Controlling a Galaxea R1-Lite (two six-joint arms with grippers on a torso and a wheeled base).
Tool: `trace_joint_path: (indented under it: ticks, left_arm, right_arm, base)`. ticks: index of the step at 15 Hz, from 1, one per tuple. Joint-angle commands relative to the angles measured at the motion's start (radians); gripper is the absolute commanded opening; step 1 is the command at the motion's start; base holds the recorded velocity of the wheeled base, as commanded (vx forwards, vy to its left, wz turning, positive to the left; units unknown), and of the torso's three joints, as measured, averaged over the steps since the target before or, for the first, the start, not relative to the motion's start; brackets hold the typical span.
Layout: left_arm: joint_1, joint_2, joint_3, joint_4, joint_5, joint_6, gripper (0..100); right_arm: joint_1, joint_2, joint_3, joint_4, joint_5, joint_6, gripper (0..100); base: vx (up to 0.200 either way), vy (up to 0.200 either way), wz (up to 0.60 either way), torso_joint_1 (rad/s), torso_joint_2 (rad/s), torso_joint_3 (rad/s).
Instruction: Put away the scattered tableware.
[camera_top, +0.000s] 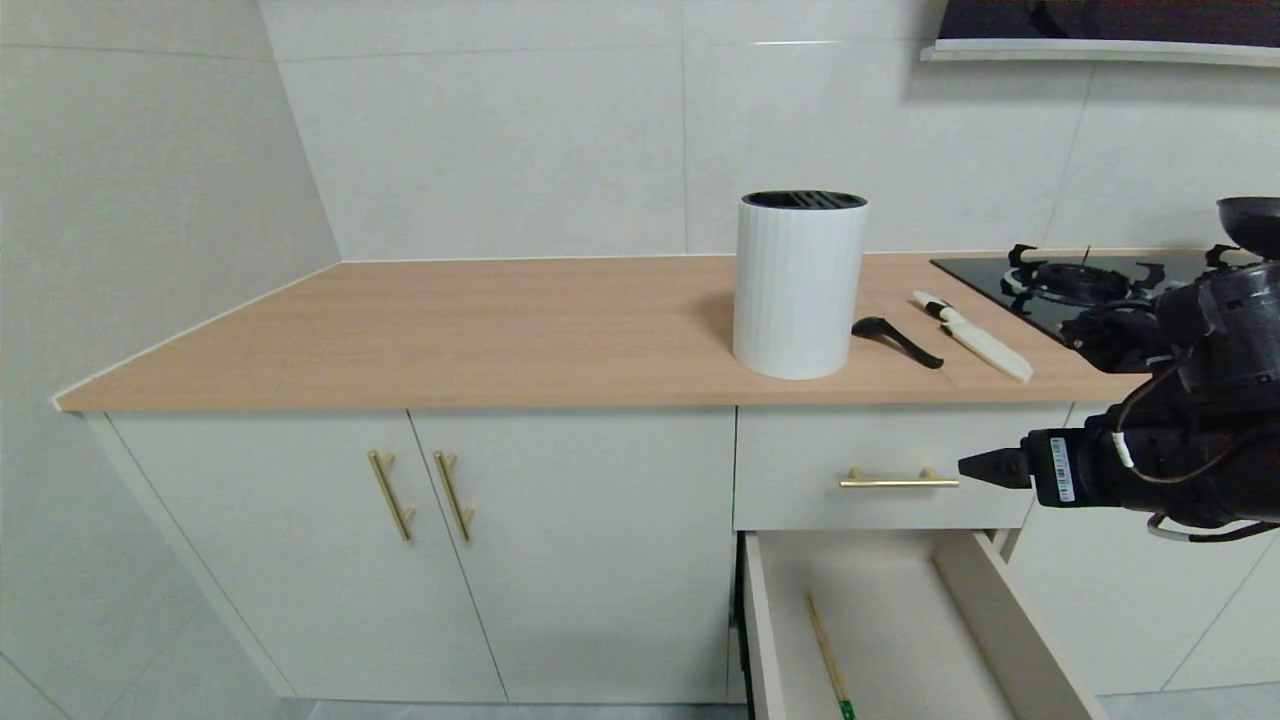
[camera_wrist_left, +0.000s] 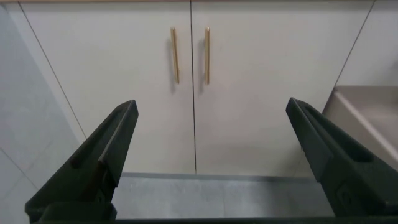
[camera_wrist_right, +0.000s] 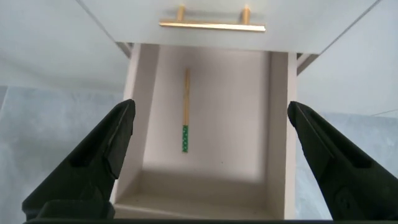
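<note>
On the wooden counter a black spoon and a white-bladed knife lie just right of a tall white cylindrical holder with a black slotted top. Below, the lower drawer stands pulled out, with one bamboo chopstick with a green end on its floor. My right gripper hangs open above that drawer, level with the upper drawer's front; its view looks down on the chopstick between its fingers. My left gripper is open and holds nothing, low in front of the cabinet doors.
A gas hob occupies the counter's right end. The upper drawer is closed, its gold handle close to my right gripper. Two cabinet doors with gold handles face the left gripper. Tiled walls bound the counter at back and left.
</note>
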Motion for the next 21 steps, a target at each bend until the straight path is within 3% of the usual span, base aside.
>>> trace_joint_path:
  ticks: [1,9,12,16,17,21]
  left_arm:
    - [0.000,0.000,0.000,0.000,0.000,0.000,100]
    - [0.000,0.000,0.000,0.000,0.000,0.000,100]
    - [0.000,0.000,0.000,0.000,0.000,0.000,100]
    - [0.000,0.000,0.000,0.000,0.000,0.000,100]
    - [0.000,0.000,0.000,0.000,0.000,0.000,100]
    - [0.000,0.000,0.000,0.000,0.000,0.000,100]
  right_arm:
    - [0.000,0.007,0.001,0.000,0.000,0.000,100]
    - [0.000,0.024,0.018,-0.020,-0.024,-0.015,100]
    - [-0.003,0.069,0.018,-0.110,-0.026,-0.017,100]
    - [-0.107,0.262,-0.085,-0.397,-0.011,-0.149,100]
    - [-0.129,0.365,-0.163,-0.477,-0.001,-0.184,100]
    - [-0.167,0.555,-0.362,-0.492,0.100,-0.259,100]
  base:
    - [0.000,0.000,0.00,0.198,-0.49,-0.295]
    - [0.000,0.000,0.00,0.125,-0.30,-0.175]
    - [0.000,0.000,0.00,0.000,0.00,0.000]
    - [0.000,0.000,0.00,0.000,0.00,0.000]
    - [0.000,0.000,0.00,0.000,0.00,0.000]
    - [0.000,0.000,0.00,0.000,0.00,0.000]
